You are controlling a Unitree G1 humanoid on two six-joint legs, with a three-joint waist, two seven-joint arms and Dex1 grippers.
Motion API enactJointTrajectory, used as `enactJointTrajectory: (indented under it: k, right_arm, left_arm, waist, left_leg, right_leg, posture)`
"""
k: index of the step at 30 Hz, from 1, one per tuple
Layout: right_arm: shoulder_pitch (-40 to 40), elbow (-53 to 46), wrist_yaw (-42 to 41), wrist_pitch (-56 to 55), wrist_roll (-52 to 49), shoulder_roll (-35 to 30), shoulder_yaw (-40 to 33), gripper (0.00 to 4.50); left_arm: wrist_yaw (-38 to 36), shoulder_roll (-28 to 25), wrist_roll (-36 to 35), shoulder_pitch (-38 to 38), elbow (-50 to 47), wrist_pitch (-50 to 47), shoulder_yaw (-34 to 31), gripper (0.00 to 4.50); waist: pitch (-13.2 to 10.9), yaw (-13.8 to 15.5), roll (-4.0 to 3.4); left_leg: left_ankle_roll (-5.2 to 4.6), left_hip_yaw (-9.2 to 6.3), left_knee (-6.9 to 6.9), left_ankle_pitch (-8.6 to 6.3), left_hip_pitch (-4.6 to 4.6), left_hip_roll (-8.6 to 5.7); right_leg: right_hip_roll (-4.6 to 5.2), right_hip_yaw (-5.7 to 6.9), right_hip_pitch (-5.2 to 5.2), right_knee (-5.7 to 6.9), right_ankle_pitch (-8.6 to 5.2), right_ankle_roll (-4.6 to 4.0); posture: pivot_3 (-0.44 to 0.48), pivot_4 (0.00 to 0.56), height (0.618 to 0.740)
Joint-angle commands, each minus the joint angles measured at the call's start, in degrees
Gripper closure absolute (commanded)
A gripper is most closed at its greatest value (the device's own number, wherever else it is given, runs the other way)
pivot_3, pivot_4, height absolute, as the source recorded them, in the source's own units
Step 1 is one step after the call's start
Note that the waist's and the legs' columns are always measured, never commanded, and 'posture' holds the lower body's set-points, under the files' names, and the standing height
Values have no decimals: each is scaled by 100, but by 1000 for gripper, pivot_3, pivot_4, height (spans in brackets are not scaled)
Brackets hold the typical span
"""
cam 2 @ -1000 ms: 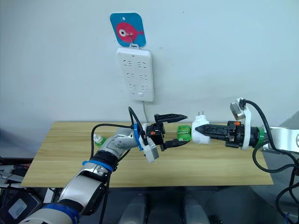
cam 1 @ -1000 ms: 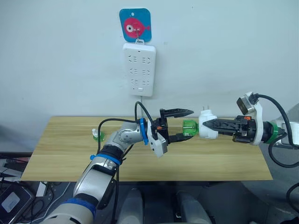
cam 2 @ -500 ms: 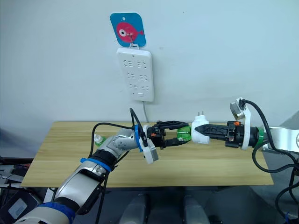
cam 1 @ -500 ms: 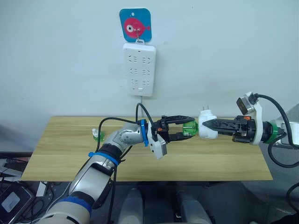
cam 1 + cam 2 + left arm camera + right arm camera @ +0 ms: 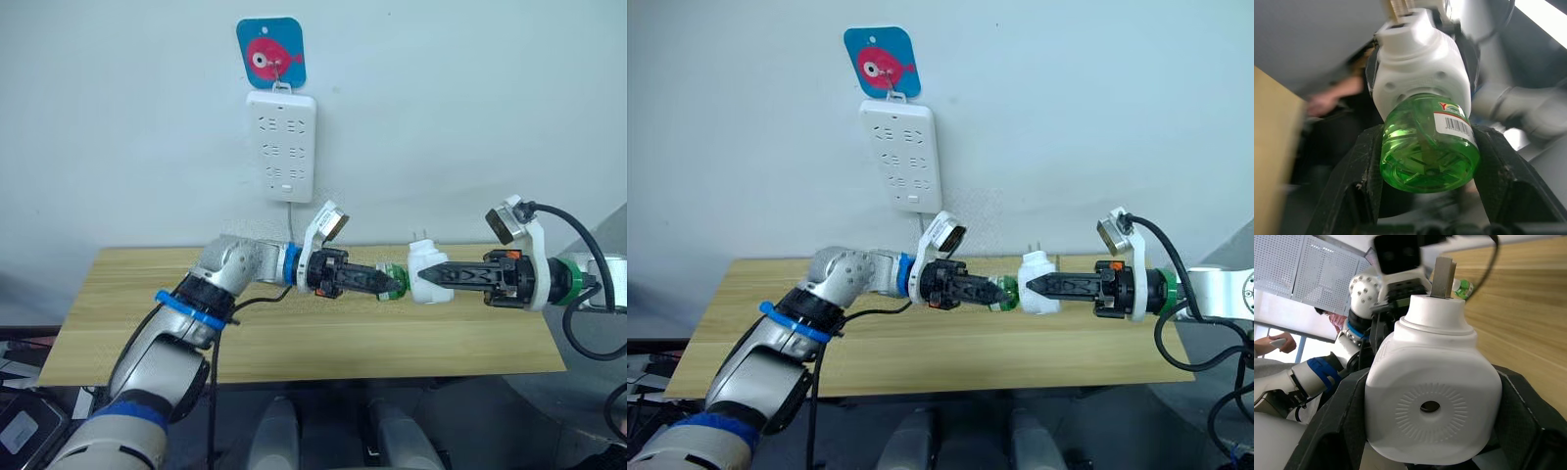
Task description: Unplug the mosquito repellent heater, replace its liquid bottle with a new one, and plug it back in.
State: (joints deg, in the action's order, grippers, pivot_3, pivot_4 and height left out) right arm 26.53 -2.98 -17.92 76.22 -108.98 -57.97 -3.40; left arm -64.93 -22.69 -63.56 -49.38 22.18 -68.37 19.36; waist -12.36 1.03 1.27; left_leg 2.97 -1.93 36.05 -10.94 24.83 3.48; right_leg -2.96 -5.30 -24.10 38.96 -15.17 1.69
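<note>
The white mosquito repellent heater hangs in the air above the table, prongs up, with my right gripper shut on its body. A green liquid bottle sticks out of the heater toward my left. My left gripper is shut on that bottle. In the left wrist view the bottle sits between both fingers with its neck inside the heater. In the right wrist view the heater's vented face shows, and another green bottle stands on the table beyond.
A white power strip hangs on the wall under a blue fish hook, its cord dropping behind the wooden table. A person's hand shows in the right wrist view's background.
My left gripper went from open around the bottle to shut on it, and its wrist has rolled over so the camera now sits on top. The head view shifted slightly.
</note>
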Motion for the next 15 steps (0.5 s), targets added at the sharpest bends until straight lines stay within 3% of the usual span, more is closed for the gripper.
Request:
enactJointTrajectory:
  k: [1, 3, 10, 15]
  right_arm:
    - [29, -136, 32, -18, 38, -121, -60, 1460]
    - [-7, -143, 50, -53, -15, -140, -72, 1460]
    - [-153, -147, 96, -173, -181, -192, -161, 1460]
    - [-183, -12, 58, -206, -158, -218, -249, 1460]
  left_arm:
    - [113, 123, 32, -30, 40, -648, -337, 2249]
    - [145, 208, 102, 82, -97, -692, -490, 2249]
    - [475, 494, 465, -2, 451, -434, -1330, 22]
    - [-62, 132, 1195, 105, 157, 547, -1366, 22]
  waist:
    - [-1, 6, 1]
    - [-1, 23, 1]
    - [0, 32, 0]
    - [0, 26, 0]
  left_leg:
    - [-1, 1, 0, -1, 4, 1]
    - [-2, 1, -3, -1, 4, 1]
    - [-2, 5, 0, -1, 2, 1]
    - [-2, 11, 0, -1, 1, 1]
  right_leg:
    - [0, 0, -4, -1, 0, 0]
    - [0, -1, -5, 0, -2, -3]
    - [1, -5, -3, 3, -5, -9]
    - [1, -12, -4, 4, -4, -9]
  posture:
    - [157, 193, 740]
    - [154, 194, 740]
    - [159, 188, 740]
    - [161, 183, 740]
